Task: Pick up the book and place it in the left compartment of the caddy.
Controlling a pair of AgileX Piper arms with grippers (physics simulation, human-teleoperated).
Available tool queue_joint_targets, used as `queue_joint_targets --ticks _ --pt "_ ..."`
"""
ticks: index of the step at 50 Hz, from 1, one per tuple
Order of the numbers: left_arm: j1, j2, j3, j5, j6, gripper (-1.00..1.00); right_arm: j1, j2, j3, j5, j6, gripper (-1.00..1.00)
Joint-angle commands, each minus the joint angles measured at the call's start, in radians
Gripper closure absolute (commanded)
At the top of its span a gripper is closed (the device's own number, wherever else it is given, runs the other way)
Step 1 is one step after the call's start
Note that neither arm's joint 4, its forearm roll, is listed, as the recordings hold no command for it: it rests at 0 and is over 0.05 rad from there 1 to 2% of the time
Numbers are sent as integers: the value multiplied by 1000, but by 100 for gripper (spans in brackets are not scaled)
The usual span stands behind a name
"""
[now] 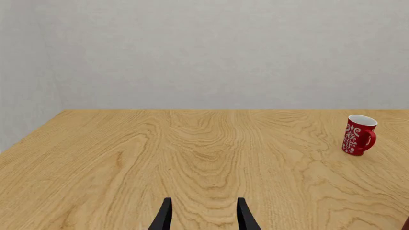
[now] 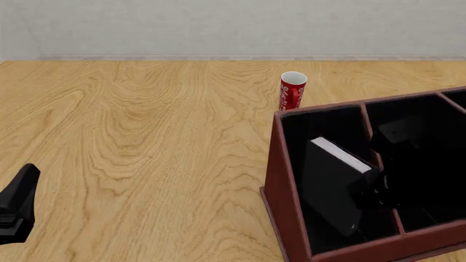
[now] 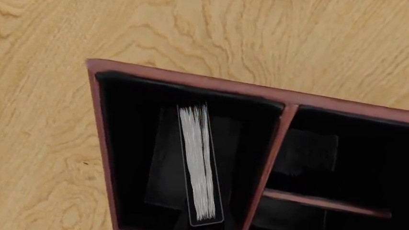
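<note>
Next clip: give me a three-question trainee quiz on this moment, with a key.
1. True or false: the book is inside the caddy.
2. Which section of the caddy holds the book? A) the left compartment B) a small section on the right C) none of them
3. Fill in: the left pincer holds ____.
Key: 1 true; 2 A; 3 nothing, its fingers stand apart with only air between them.
</note>
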Motion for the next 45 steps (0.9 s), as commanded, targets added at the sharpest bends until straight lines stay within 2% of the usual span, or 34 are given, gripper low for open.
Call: queue_joint_targets --ticks 1,45 --pt "0 0 0 0 0 -100 2 12 14 -20 29 100" --pt "0 0 0 0 0 -100 7 20 66 -51 44 100"
